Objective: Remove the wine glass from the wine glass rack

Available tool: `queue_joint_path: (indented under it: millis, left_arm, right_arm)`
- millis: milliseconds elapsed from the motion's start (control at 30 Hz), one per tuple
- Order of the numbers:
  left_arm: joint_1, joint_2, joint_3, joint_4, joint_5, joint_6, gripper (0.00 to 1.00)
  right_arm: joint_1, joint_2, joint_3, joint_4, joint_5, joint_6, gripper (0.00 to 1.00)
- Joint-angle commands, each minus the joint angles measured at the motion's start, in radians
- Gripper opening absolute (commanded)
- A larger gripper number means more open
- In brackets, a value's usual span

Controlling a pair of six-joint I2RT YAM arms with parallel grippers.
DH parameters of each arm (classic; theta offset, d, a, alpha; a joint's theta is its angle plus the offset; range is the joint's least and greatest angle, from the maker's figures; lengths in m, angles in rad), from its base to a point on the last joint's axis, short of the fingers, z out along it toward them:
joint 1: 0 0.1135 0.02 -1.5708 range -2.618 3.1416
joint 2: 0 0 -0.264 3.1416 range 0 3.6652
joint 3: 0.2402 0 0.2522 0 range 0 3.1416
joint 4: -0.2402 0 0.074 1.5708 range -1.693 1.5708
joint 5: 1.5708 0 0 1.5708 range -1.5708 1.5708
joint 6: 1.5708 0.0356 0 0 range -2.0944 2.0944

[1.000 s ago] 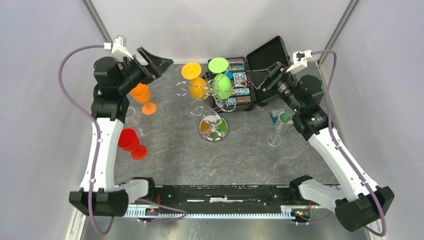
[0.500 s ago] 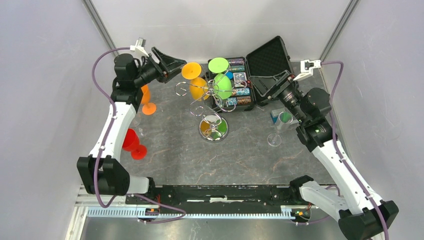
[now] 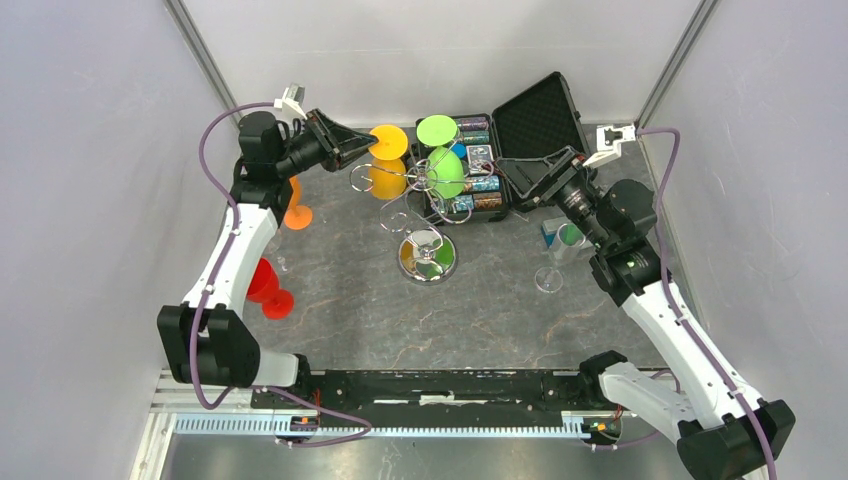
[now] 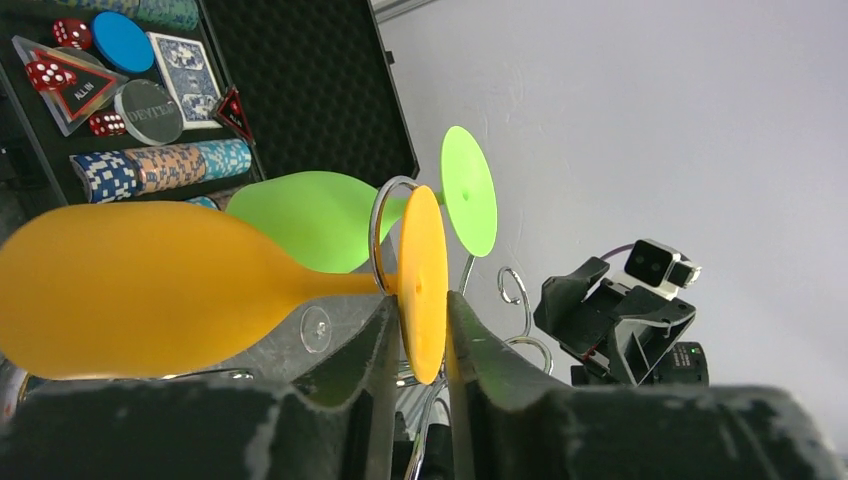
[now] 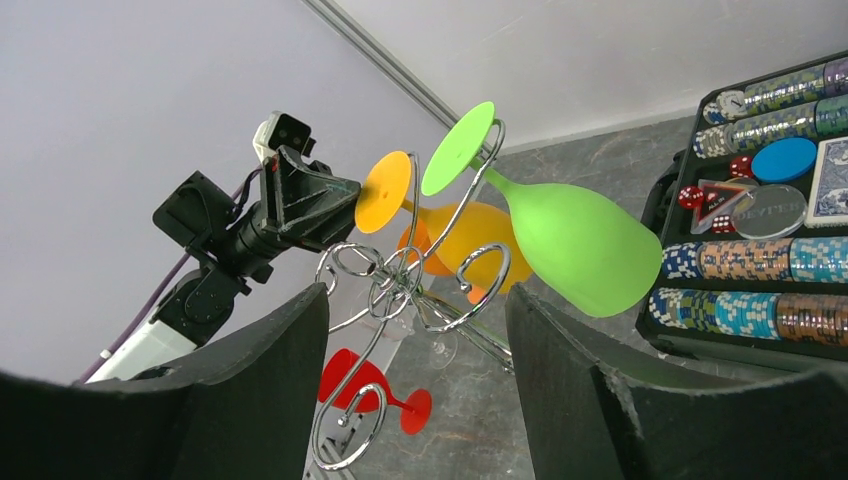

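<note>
Your left pincer was up at the far left side of the wine glass rack, right at the yellow wine glass. That glass hung on the rack with its foot up and its bowl down. A thin wire loop of the rack went around its stem, just under the foot.

From your left wrist view, the round yellow foot sat between the 2 fingers. The pincer was narrow and closed on that foot, 1 finger against each flat side. The glass was not off the rack yet; its stem was in the loop.

A green wine glass hung on the rack too, just beside the yellow one, on the side nearer the black case. The case lay open at the far edge of the tabletop, behind the rack, with poker chips inside.

Your right pincer was up in the air on the right side of the rack, in front of the case. It was wide open and held nothing. It pointed at the green glass but stayed apart from it.

On the left of the tabletop, an orange glass and a red glass stood near your left arm. A clear glass stood on the right.
</note>
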Motion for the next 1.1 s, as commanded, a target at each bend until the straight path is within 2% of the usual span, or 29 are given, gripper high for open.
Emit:
queue_joint_path:
  millis: [0,300,467,700,1067]
  left_arm:
    - [-0.001,-0.012,0.015,0.041,0.026,-0.042,0.25]
    - [-0.001,-0.003,0.043,0.084,0.047,-0.108,0.03]
    - [-0.005,0.008,0.042,0.113,0.049,-0.143,0.02]
    - [-0.015,0.041,0.038,0.29,0.026,-0.294,0.02]
    - [-0.027,0.079,0.062,0.352,-0.044,-0.323,0.02]
  right_arm:
    - [-0.001,-0.021,-0.011,0.046,0.011,0.012,0.69]
    - [-0.001,-0.038,-0.036,0.052,0.045,0.023,0.68]
    - [-0.002,-0.039,-0.042,0.053,0.046,0.026,0.68]
    - [-0.001,-0.04,-0.051,0.059,0.045,0.034,0.68]
    - [-0.001,-0.048,-0.061,0.058,0.052,0.034,0.68]
